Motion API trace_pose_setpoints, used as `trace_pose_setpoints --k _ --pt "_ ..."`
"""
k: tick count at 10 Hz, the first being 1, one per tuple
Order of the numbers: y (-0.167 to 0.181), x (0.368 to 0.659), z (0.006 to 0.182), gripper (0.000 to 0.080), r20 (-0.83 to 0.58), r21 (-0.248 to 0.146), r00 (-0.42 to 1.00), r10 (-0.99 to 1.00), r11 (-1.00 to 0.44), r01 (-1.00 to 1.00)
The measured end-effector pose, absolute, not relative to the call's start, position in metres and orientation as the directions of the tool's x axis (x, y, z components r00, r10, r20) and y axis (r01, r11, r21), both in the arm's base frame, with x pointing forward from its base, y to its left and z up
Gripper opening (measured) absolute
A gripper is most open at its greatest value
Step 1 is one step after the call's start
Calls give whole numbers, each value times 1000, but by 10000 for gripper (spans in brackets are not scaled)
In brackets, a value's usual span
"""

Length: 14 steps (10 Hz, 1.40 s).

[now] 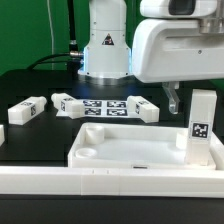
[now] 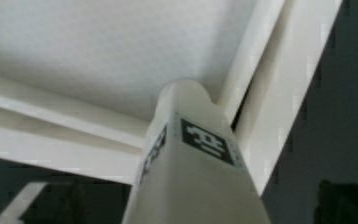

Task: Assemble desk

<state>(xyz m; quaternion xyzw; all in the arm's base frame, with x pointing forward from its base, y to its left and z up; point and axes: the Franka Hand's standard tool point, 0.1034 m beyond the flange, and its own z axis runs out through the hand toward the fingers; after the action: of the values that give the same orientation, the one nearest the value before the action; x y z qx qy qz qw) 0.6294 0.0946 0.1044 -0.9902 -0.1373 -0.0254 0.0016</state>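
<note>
1. A green backdrop [image 1: 30, 25] fills the rear, seen on both sides.
2. A black table [image 1: 30, 140] lies flat under even, soft light.
3. Black cables [image 1: 50, 58] run along its far edge, toward the exterior view's left.

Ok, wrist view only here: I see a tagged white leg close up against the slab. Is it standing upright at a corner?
Observer: Yes, the upright leg stands at the desk slab's corner on the exterior view's right.
Operator: Is the gripper clamped on it?
Observer: No, the gripper is open; one finger hangs beside that leg, apart from it.
Operator: Other legs?
Observer: Three lie loose on the table behind the slab: leftmost leg, middle leg, rightmost leg.
</note>
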Motion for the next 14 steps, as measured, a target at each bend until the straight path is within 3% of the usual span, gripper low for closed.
trace_pose_setpoints --k 8,10,14 --pt "92 630 104 649 40 33 754 656 -755 655" --pt "92 630 104 396 40 32 757 652 -758 651" --pt "91 630 104 389 41 31 782 622 -783 621"
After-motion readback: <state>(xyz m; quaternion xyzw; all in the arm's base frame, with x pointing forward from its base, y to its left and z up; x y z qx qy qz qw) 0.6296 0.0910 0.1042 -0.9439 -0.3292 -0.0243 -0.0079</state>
